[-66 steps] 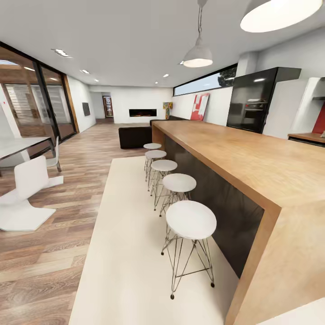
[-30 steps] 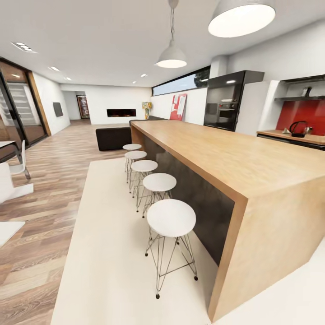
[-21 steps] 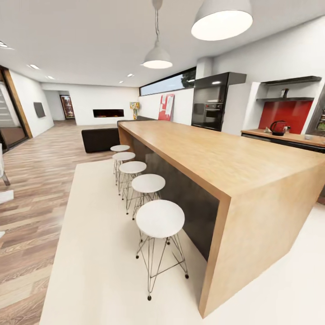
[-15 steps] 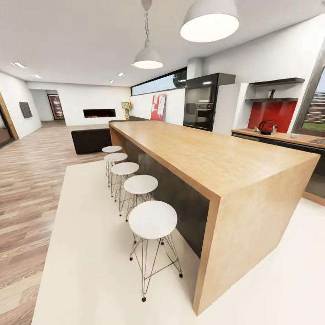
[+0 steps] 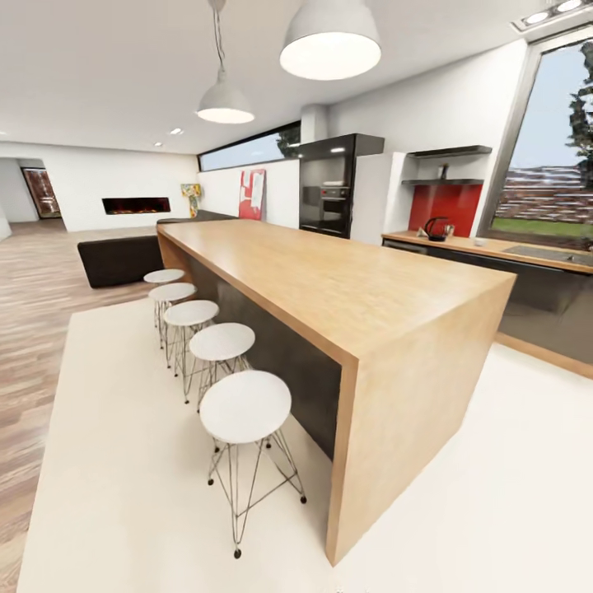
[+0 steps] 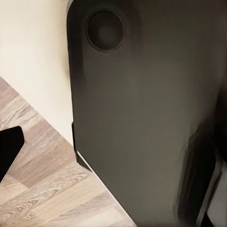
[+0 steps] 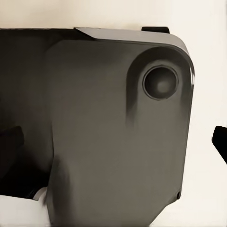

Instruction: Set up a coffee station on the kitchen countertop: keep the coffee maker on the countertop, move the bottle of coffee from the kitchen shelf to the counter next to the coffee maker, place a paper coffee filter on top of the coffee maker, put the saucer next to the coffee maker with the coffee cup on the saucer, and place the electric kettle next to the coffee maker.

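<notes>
Far off at the right, the kitchen countertop (image 5: pixel 494 245) runs under a big window. The electric kettle (image 5: pixel 435 228) stands on it as a small dark shape before a red backsplash. On a dark wall shelf (image 5: pixel 434 182) above sits a small dark item (image 5: pixel 445 171), too small to identify. The coffee maker, saucer and cup are out of view. In the left wrist view my left gripper (image 6: pixel 109 161) points down at my own dark base, one black fingertip (image 6: pixel 9 153) at the frame's edge. My right gripper (image 7: pixel 113 142) shows a black fingertip (image 7: pixel 220 143) far out, jaws spread, holding nothing.
The big orange-brown wooden bar (image 5: pixel 346 288) stands between me and the kitchen, with several white stools (image 5: pixel 245 406) along its near side. The floor here is smooth and cream. A black oven tower (image 5: pixel 329 185) stands beyond the bar. A steel sink (image 5: pixel 548 254) sits in the countertop.
The whole view has swung to the right as the camera turned: the dining chairs and glass doors have left the picture, and the countertop, kettle, shelves and window have come in.
</notes>
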{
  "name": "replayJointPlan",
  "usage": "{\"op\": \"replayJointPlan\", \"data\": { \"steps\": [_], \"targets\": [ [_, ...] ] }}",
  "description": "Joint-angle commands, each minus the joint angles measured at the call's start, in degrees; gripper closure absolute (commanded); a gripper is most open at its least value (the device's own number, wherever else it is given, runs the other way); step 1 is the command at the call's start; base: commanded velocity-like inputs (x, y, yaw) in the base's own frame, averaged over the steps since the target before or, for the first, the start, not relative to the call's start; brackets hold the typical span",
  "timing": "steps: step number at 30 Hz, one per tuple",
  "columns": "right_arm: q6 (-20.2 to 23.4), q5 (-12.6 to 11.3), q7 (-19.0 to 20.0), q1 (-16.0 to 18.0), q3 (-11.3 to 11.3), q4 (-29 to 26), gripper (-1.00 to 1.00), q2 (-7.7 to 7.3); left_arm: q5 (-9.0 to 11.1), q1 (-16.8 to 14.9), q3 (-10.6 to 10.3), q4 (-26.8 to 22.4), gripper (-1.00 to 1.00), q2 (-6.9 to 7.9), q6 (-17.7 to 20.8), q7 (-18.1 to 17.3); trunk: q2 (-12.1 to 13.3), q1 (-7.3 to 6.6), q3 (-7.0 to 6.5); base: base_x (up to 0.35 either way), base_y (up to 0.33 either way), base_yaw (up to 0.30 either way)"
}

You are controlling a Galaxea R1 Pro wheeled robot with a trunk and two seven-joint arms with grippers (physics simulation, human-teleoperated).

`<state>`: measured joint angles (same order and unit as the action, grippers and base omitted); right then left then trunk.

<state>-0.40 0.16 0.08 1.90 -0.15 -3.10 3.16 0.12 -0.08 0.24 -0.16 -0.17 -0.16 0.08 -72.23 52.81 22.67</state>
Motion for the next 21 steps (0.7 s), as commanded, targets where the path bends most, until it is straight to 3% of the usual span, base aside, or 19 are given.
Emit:
{"op": "replayJointPlan", "data": {
  "steps": [1,21],
  "targets": [
    [-0.04,0.02,0.01,0.04,-0.02,0.02,-1.0,0.01,0.0,-0.01,0.02,-0.02,-1.0,0.0,-0.02,0.01,0.38,-0.23,-0.09,0.0,0.0,-0.287],
    [-0.11,0.02,0.01,0.04,-0.02,0.02,-1.0,0.07,0.06,-0.01,0.02,-0.02,-1.0,-0.09,-0.02,0.01,8.4,-4.62,-2.97,0.0,0.0,-0.287]
  ]
}}
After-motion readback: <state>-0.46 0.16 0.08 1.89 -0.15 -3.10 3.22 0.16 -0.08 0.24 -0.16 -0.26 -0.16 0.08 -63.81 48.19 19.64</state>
